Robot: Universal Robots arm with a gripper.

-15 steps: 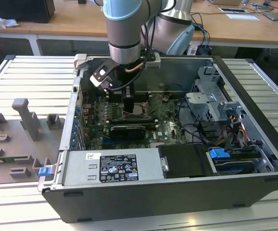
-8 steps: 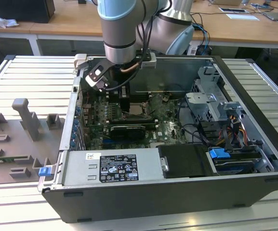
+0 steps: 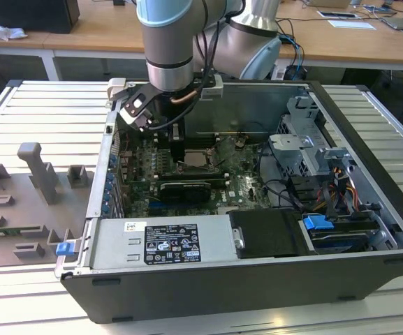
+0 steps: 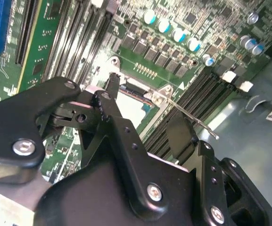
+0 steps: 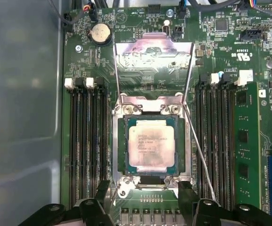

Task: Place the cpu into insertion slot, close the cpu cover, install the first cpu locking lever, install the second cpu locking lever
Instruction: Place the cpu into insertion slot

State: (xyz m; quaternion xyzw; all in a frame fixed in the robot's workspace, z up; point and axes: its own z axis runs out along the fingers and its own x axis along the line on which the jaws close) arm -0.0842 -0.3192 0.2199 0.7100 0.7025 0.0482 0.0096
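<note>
here, your open computer case [image 3: 187,293] lies on its side on the slatted table [image 3: 40,112], so the green circuit board [image 5: 86,52] faces up and can be reached from above. in the first wrist view the cpu cover [image 5: 152,59] stands swung back on its hinge, away from the socket, which leaves the insertion slot [image 5: 120,141] bare to the camera. the cpu [image 5: 151,146] lies flat inside that slot, pale metal top up, its edges parallel with the rim. it looks seated, so the placing step reads as done and the cover as not yet closed. a thin wire locking lever [image 5: 200,150] runs slantwise beside the slot and appears unlatched, which is what lets the cover stand open. the arm [image 3: 170,35] comes in over the far wall of the case in the exterior view and reaches down into it, its wrist pointing nearly straight down over the socket. the gripper [image 5: 145,200] hovers just above the slot's edge on the side opposite the hinge, its black fingers [image 4: 112,101] spread apart with nothing between them. you hold no part at this moment.
</note>
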